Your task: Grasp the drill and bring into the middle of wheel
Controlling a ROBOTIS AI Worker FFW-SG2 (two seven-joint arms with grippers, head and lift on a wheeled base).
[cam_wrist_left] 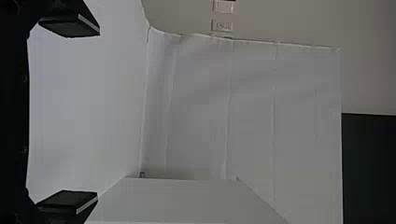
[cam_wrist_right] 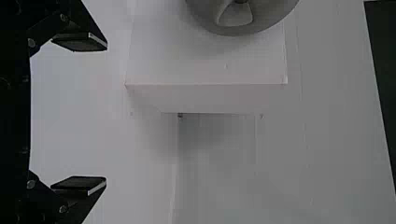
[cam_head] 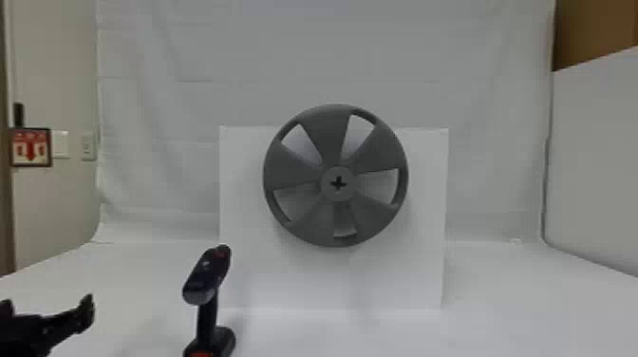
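- One drill point(cam_head: 207, 280) is standing upright on the white table point(cam_head: 118, 280), its dark body leaning aslant above a slim black handle point(cam_head: 207, 318) and a broad rounded base point(cam_head: 219, 341)
- Red is showing near the upper end of the body and again on the base, while the lower end of the body is wearing a rounded grey cap point(cam_head: 199, 296); the base is running down to the head view's bottom edge
- Left gripper point(cam_head: 47, 323) is resting to the left of the drill, well apart from it; its two fingers are standing wide open and holding nothing
- Grey wheel point(cam_head: 332, 174) is facing the camera, beyond the drill and to its right, with five openings ringing a round hub that is bearing a dark cross-shaped hole point(cam_head: 338, 183)
- White box point(cam_head: 247, 213) is standing behind the wheel, and a pale cloth point(cam_head: 327, 47) is hanging farther back
- Right gripper point(cam_wrist_right: 100, 114) is gaping in its own wrist view, gripping nothing
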